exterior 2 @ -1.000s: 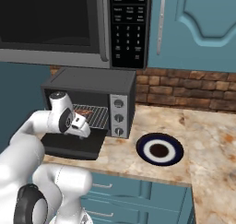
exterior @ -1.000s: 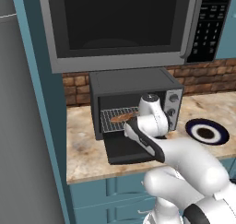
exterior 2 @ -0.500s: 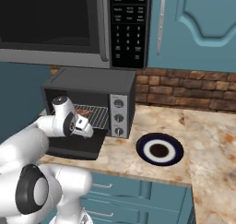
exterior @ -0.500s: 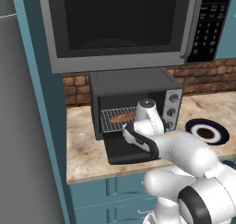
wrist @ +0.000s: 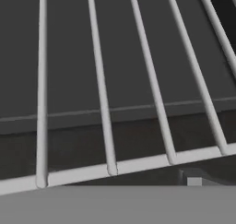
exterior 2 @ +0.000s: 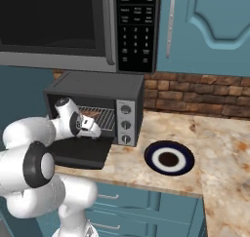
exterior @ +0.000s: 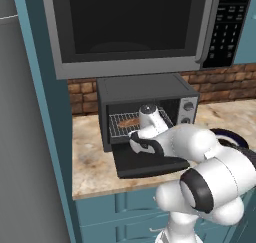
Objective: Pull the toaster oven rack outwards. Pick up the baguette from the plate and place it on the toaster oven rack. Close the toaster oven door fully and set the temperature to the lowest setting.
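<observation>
Standing on a speckled stone counter [exterior 2: 146,175] under a big microwave [exterior: 130,29], against a brick wall [exterior 2: 195,94] and blue cabinets [exterior 2: 205,26].
The toaster oven [exterior: 145,89] has its door [exterior: 147,162] dropped flat; the baguette [exterior: 129,122] lies on the rack [exterior: 122,124] (wires close up in the hand view). The gripper [exterior 2: 93,131] hovers at the oven mouth, jaws spread wide, holding nothing. An empty plate [exterior 2: 168,159] sits right of the oven.

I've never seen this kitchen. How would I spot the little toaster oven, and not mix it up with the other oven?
Find the big microwave hung on the wall over the stone counter. Directly beneath it, on the counter, sits the toaster oven. It is the small dark grey box with its door dropped open and round knobs stacked down a silver side panel; the microwave has a keypad.
</observation>
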